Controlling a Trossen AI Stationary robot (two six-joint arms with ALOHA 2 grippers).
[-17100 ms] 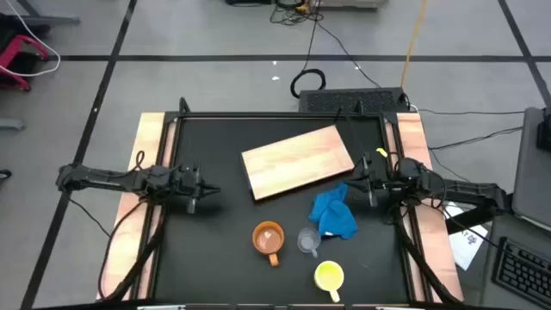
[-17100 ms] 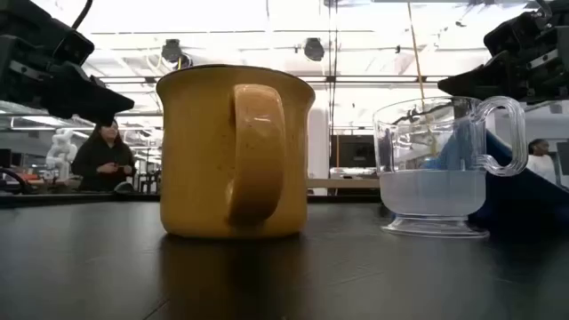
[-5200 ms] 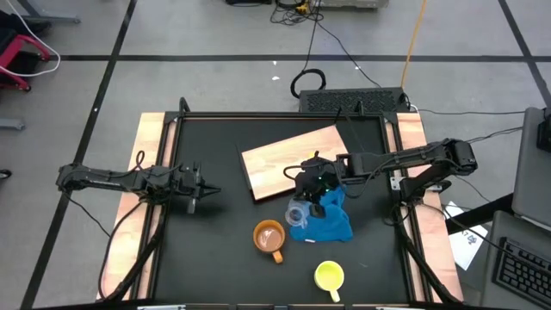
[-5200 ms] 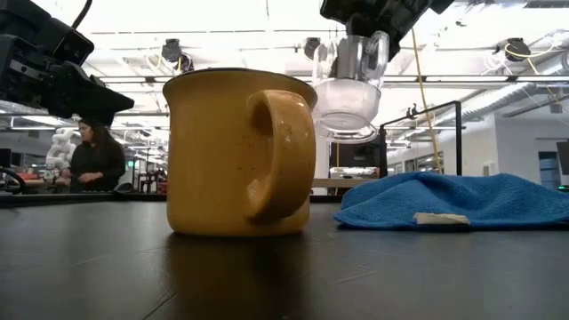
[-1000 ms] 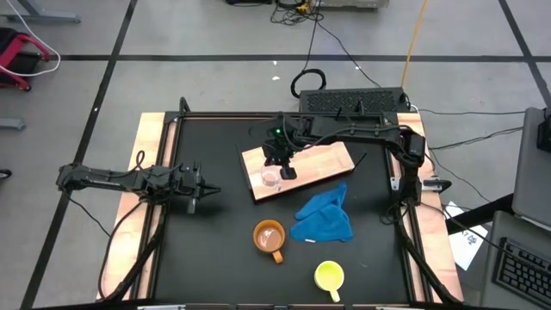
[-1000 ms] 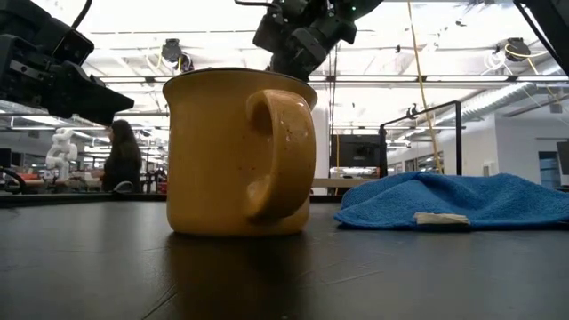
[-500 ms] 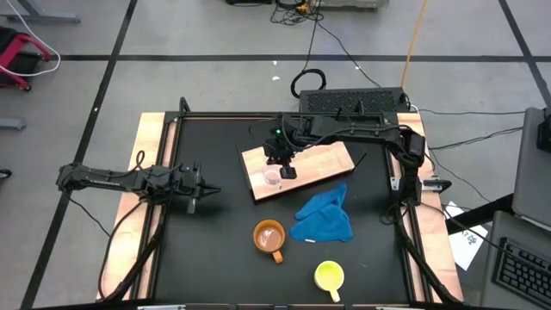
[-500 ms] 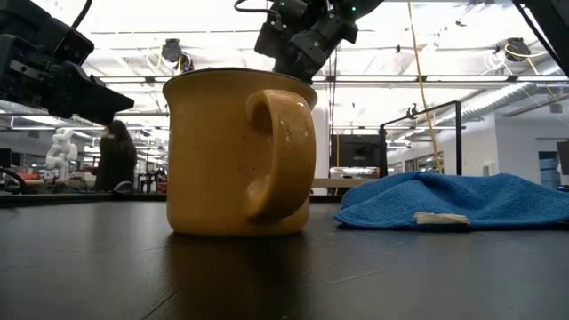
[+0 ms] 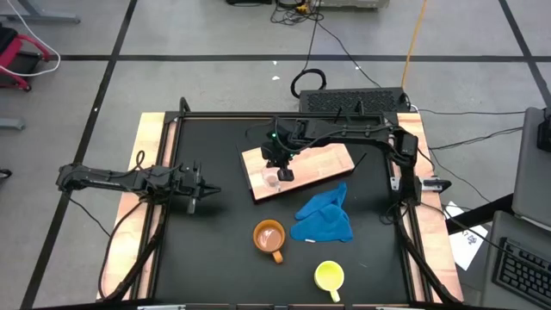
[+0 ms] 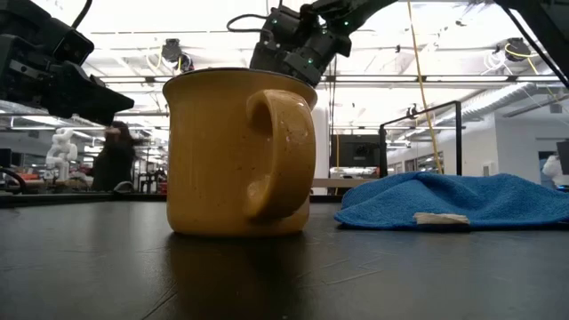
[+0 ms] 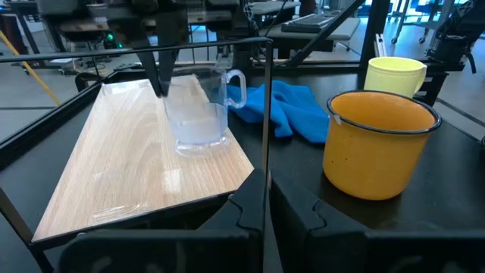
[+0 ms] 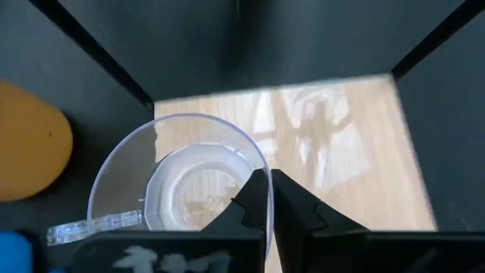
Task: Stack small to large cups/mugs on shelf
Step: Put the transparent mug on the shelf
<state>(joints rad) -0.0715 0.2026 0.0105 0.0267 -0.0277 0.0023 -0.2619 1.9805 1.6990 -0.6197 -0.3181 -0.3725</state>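
Since a second ago the right gripper has shifted only slightly; the clear glass cup now stands on the wooden board directly below it, fingers pinched narrow on the cup's rim. The placing step looks nearly finished; next it must release and lift clear. The orange mug and yellow mug wait nearer than the blue cloth. The left gripper idles, nearly closed and empty
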